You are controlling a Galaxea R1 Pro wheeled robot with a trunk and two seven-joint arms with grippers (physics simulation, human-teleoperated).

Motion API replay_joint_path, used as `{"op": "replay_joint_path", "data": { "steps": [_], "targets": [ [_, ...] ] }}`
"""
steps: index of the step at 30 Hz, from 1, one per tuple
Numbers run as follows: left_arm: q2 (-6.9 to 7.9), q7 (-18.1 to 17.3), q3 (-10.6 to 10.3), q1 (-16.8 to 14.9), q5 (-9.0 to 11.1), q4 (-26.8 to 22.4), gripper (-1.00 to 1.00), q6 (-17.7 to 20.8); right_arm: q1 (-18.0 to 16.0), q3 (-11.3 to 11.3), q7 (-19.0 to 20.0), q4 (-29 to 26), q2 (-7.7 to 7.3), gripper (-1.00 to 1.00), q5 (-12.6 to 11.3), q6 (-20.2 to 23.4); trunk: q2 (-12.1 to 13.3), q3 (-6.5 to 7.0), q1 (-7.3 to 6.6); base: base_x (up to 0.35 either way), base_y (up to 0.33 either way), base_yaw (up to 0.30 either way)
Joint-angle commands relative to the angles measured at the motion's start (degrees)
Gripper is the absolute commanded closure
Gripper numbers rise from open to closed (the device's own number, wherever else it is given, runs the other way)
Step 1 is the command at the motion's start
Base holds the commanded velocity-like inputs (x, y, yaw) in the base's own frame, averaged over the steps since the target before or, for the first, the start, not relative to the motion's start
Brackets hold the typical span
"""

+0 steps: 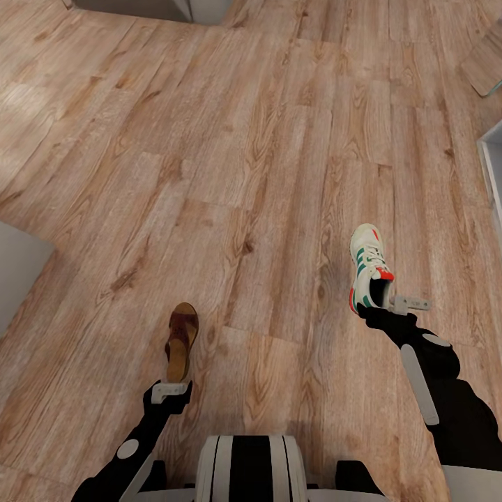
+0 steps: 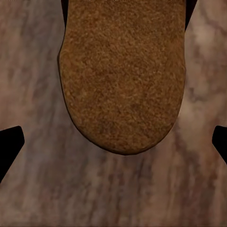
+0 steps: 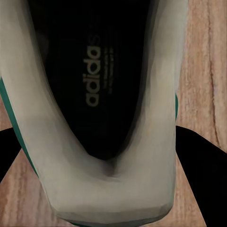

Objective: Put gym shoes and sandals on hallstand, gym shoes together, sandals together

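Observation:
One gym shoe, cream with green stripes and a red heel patch, lies toe-away over the corridor floor at the right. My right gripper is at its heel, and in the right wrist view its black fingers press both sides of the gym shoe's heel collar. One brown sandal lies at the lower left. My left gripper sits over its heel end. Its fingertips stand wide apart, clear of the sandal. Whether the gym shoe is off the floor I cannot tell.
A white furniture edge runs along the right border; I cannot tell whether it is the hallstand. A pale grey slab juts in at the left, and another pale unit sits at the top. My trunk is at the bottom.

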Motion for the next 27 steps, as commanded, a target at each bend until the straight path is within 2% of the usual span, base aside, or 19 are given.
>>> {"op": "replay_joint_path", "data": {
  "steps": [1, 13, 14, 27],
  "targets": [
    [0.08, 0.1, -0.4, 0.0, 0.6, 0.0, -1.00, -0.2, 0.0, 0.1, -0.5, -0.1, -0.01, 1.00, -0.6, 0.2, 0.0, -0.03, -0.01, 0.000, 0.000, 0.000],
    [0.08, 0.1, -0.3, 0.0, 0.6, 0.0, -1.00, -0.2, 0.0, 0.1, -0.5, -0.1, -0.03, 1.00, -0.6, 0.2, 0.0, -0.03, -0.01, 0.084, 0.000, 0.000],
    [0.08, 0.1, -0.3, 0.0, 0.6, 0.0, 1.00, -0.2, 0.0, 0.1, -0.5, -0.1, -0.03, 1.00, -0.6, 0.2, 0.0, -0.03, -0.01, 0.003, 0.000, 0.000],
    [0.08, 0.1, -0.4, 0.1, 0.6, 0.0, 1.00, -0.2, 0.0, 0.1, -0.5, -0.1, -0.04, 1.00, -0.6, 0.2, 0.0, -0.03, -0.01, 0.000, 0.000, 0.000]
  ]
}}
